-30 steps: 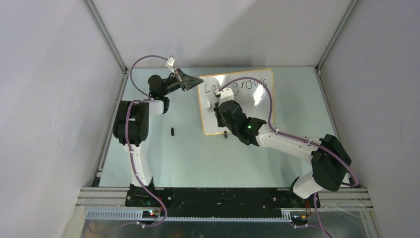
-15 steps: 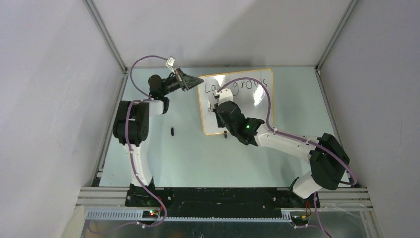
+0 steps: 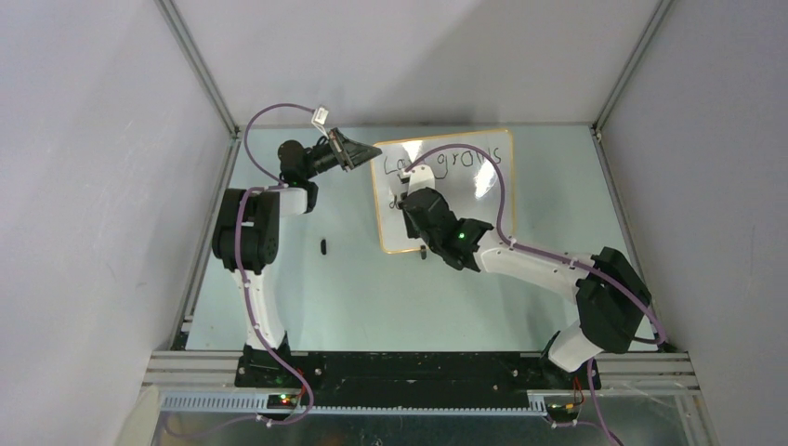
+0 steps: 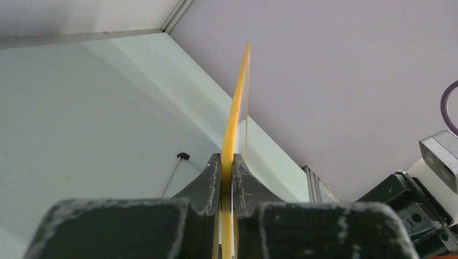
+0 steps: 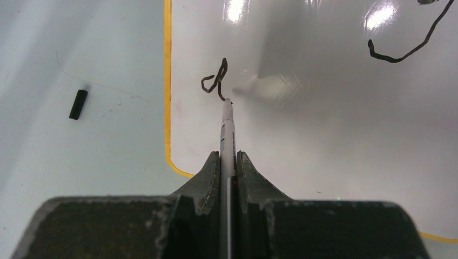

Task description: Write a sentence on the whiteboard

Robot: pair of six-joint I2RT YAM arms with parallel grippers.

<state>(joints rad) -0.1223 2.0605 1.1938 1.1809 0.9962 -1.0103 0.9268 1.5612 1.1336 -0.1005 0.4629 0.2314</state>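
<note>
Tabletop (image 3: pixel 372 288) pale green under whiteboard (image 3: pixel 488 200) — grey walls (image 3: pixel 409 56) around

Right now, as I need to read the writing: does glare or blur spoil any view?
Right wrist: glare spots on the whiteboard, strokes near the marker sharp. Top external: the sentence tiny, cable across it. Left wrist: board edge-on, no writing visible.

1. the pale green table (image 3: pixel 372 297) is closed in by plain grey-lilac walls (image 3: pixel 84 232) on three sides: left, far and right.
2. silver metal posts (image 3: pixel 200 70) are set at the two far corners.
3. a slotted metal rail (image 3: pixel 409 401) is fixed along the near edge.
4. everything is evenly, softly lit — only faint shadows are cast.
</note>
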